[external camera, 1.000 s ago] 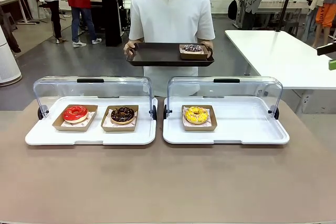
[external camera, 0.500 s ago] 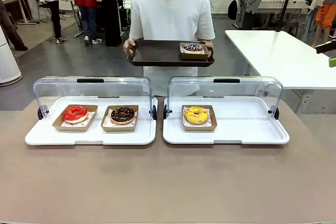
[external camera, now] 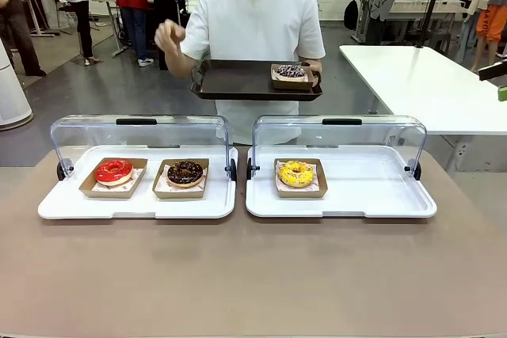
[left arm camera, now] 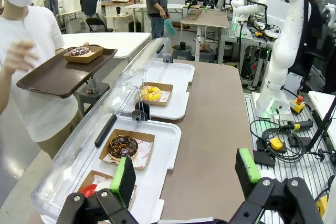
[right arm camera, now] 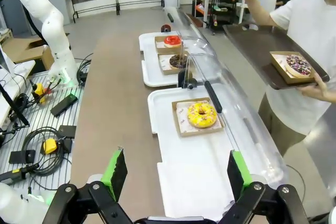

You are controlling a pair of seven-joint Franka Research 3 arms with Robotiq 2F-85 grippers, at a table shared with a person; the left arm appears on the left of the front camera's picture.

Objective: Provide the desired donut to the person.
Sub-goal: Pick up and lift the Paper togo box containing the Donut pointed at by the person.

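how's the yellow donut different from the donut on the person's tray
The yellow donut has bright yellow icing; the dark donut has a dark top with pale sprinkles. The yellow donut lies in a white display case on the table, its clear lid open; the dark donut rides on the brown tray held up by the person. Both sit in a brown cardboard holder.

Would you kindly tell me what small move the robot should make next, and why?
Probably wait, left pincer and right pincer open: the person's raised hand singles out neither the red donut, chocolate donut nor yellow donut yet.
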